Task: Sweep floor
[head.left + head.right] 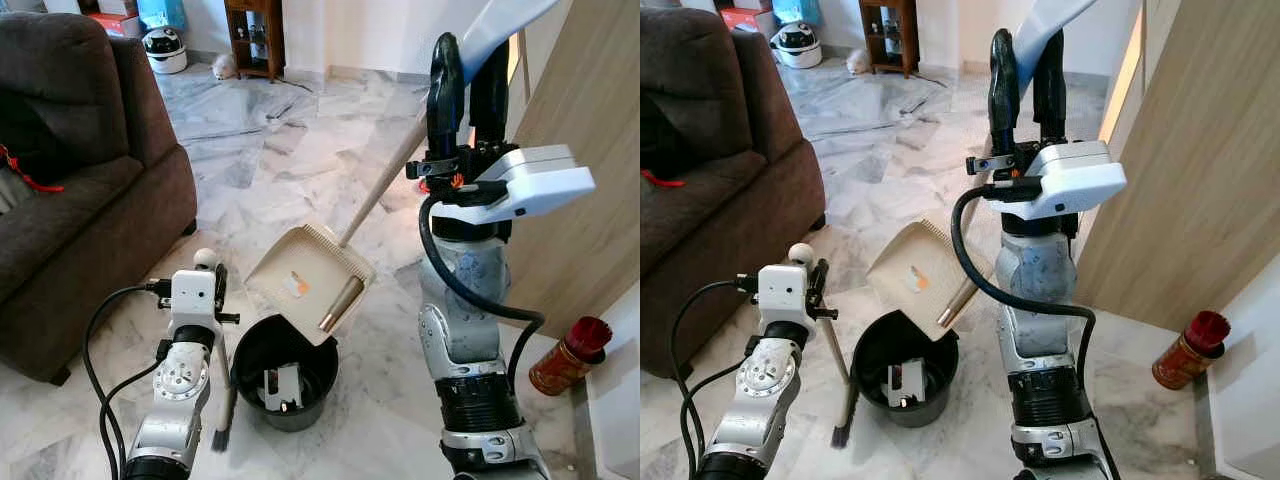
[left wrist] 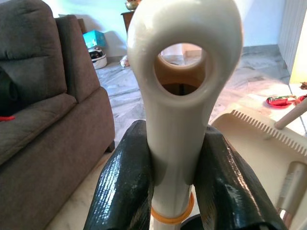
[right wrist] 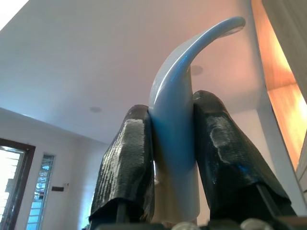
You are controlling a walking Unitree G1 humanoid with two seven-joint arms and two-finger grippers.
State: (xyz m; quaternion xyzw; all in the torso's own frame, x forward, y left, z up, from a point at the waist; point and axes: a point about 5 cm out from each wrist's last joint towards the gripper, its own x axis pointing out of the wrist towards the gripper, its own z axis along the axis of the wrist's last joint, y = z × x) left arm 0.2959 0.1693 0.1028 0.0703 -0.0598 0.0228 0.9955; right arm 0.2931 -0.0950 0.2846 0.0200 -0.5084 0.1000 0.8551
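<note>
My left gripper (image 1: 213, 282) is low at the left, shut on a cream brush handle (image 2: 184, 96) with a ring at its top. The brush's dark bristles (image 1: 222, 436) touch the floor beside a black bucket (image 1: 252, 352). Raised high at the right, my right gripper (image 1: 467, 85) is shut on the pale blue grip (image 3: 177, 124) of a long dustpan handle (image 1: 385, 180). The cream dustpan (image 1: 300, 275) hangs tilted over the bucket's rim, with a small orange scrap on it. White rubbish (image 1: 283, 387) lies in the bucket.
A brown sofa (image 1: 80, 180) fills the left side. A wooden panel (image 1: 590, 130) stands close on the right, with a red-capped bottle (image 1: 570, 355) at its foot. Marble floor (image 1: 290, 150) stretches ahead to a wooden shelf (image 1: 255, 35) and a white appliance (image 1: 165, 50).
</note>
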